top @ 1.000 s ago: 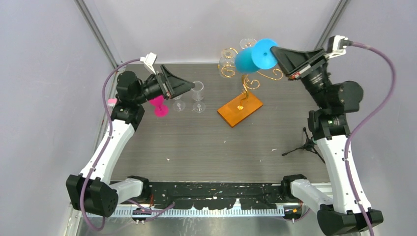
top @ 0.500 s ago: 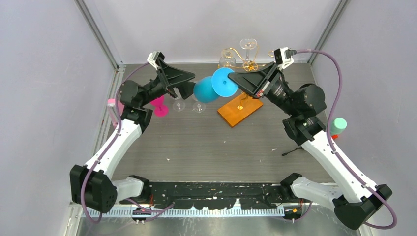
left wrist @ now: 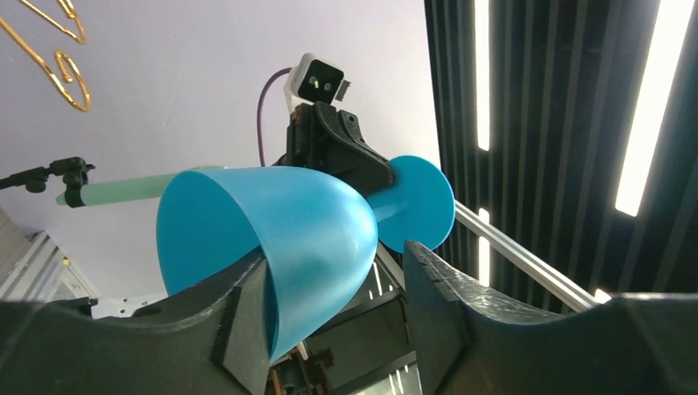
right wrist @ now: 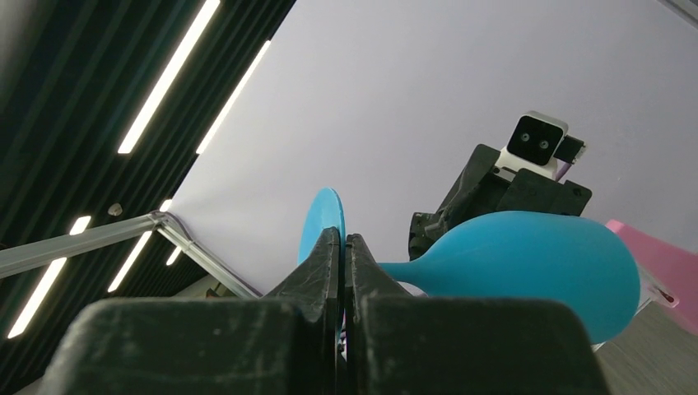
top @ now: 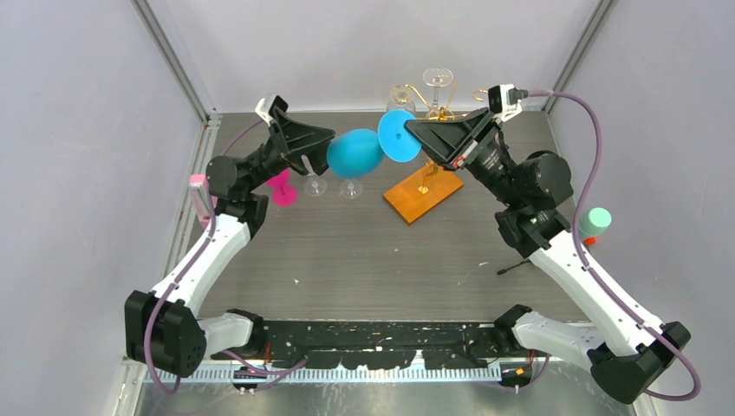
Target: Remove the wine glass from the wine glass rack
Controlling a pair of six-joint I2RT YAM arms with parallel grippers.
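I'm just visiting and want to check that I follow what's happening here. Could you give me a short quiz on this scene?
1. True or false: the blue wine glass hangs on the wine glass rack.
2. Which part of the glass does the right gripper pinch? A: bowl. B: foot. C: stem.
3. What sits between the fingers of the left gripper?

Key: 1. False: it is in the air between the two arms. 2. B. 3. The glass's bowl.

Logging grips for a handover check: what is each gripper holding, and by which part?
The right gripper pinches the blue wine glass by its foot. The left gripper straddles the bowl, with a gap on one side.
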